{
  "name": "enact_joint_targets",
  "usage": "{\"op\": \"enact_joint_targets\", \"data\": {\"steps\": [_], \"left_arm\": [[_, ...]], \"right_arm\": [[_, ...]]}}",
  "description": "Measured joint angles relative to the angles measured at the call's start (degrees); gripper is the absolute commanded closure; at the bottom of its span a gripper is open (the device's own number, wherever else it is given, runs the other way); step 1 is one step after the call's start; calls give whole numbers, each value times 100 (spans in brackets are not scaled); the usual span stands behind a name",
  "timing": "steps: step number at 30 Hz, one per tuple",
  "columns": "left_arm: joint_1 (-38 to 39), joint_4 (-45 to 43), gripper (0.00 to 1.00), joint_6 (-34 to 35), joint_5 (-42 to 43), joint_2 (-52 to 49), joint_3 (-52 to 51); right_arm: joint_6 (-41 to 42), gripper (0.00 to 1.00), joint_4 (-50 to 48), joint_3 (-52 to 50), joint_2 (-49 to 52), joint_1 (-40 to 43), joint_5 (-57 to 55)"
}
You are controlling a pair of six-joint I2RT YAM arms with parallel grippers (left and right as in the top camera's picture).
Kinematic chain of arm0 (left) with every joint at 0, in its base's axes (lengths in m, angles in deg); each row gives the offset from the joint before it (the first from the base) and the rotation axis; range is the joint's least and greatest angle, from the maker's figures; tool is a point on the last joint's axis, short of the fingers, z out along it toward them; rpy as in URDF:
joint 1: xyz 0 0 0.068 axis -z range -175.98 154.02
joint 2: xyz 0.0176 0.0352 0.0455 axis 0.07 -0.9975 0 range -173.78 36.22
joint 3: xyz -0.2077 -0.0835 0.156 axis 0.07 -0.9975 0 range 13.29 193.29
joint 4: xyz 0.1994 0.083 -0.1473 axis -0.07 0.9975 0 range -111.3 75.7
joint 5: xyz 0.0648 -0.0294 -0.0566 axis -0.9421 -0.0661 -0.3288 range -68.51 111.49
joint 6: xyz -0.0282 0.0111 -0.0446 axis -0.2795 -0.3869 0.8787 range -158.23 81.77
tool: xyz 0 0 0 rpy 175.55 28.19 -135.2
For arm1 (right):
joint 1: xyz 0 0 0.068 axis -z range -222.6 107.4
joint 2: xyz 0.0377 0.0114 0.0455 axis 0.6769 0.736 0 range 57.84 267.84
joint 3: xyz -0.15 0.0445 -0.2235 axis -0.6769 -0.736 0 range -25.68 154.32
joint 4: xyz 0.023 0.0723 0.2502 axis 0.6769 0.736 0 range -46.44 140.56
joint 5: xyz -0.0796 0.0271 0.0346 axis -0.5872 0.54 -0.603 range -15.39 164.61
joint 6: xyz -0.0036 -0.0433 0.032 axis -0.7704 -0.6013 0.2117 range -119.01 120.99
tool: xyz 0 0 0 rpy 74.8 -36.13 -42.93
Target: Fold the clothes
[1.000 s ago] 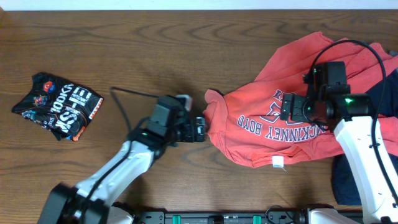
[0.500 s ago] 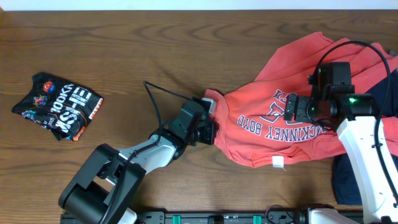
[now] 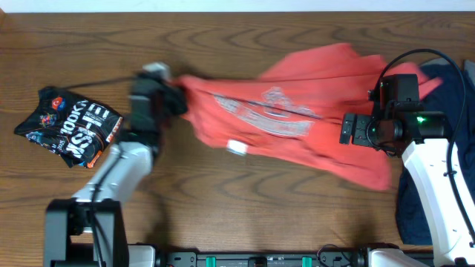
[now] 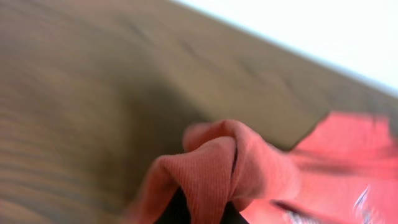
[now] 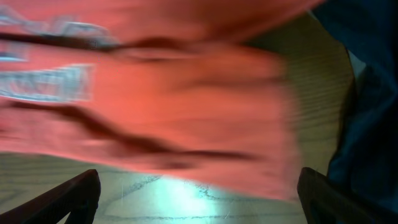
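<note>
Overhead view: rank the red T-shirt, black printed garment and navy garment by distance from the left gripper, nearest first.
1. coral-red T-shirt: its edge is pinched in the left gripper, and the rest spreads out to the right.
2. black printed garment: crumpled at the far left, a short way off.
3. navy garment: at the far right edge, clearly farthest.

3 garments: 1 coral-red T-shirt (image 3: 282, 119), 1 black garment (image 3: 70, 127), 1 navy garment (image 3: 444, 80). 2 arms: left arm (image 3: 119, 169), right arm (image 3: 438, 182).

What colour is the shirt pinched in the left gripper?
Coral-red shirt; best seen in left wrist view.
</note>
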Motion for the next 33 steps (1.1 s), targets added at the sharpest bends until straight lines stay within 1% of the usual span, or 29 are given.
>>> {"op": "enact_joint_targets", "data": {"steps": [2, 3, 5, 6, 8, 11, 12, 14, 16, 19, 22, 27, 32, 33], "left_arm": [[-382, 114, 9, 22, 44, 11, 299], [-520, 190, 2, 22, 72, 31, 409], [-638, 450, 2, 20, 238, 74, 520], [-662, 723, 2, 33, 402, 103, 560], [-638, 1392, 2, 31, 745, 118, 566], [-472, 2632, 2, 85, 1274, 107, 553], [-337, 3062, 2, 162, 1447, 103, 540], [-55, 3534, 2, 251, 1657, 101, 516], [315, 3783, 2, 391, 1805, 101, 503], [966, 3762, 2, 632, 1875, 101, 492], [1635, 3543, 2, 984, 1801, 81, 490], [2671, 3056, 2, 1985, 1381, -203, 485], [3421, 2216, 0, 3075, 1174, -820, 476], [3543, 2017, 2, 3274, 1152, -960, 474]], "right_arm": [[0, 1, 0, 0, 0, 0, -2], [0, 1, 0, 0, 0, 0, -4], [0, 1, 0, 0, 0, 0, -4], [0, 1, 0, 0, 0, 0, -4], [0, 1, 2, 0, 0, 0, -4], [0, 1, 9, 0, 0, 0, -4], [0, 1, 2, 0, 0, 0, -4], [-2, 1, 0, 0, 0, 0, -7], [0, 1, 0, 0, 0, 0, -7], [0, 1, 0, 0, 0, 0, -7], [0, 1, 4, 0, 0, 0, -7], [-2, 1, 24, 0, 0, 0, -7], [0, 1, 37, 0, 0, 0, -9], [0, 1, 37, 0, 0, 0, -7]]}}
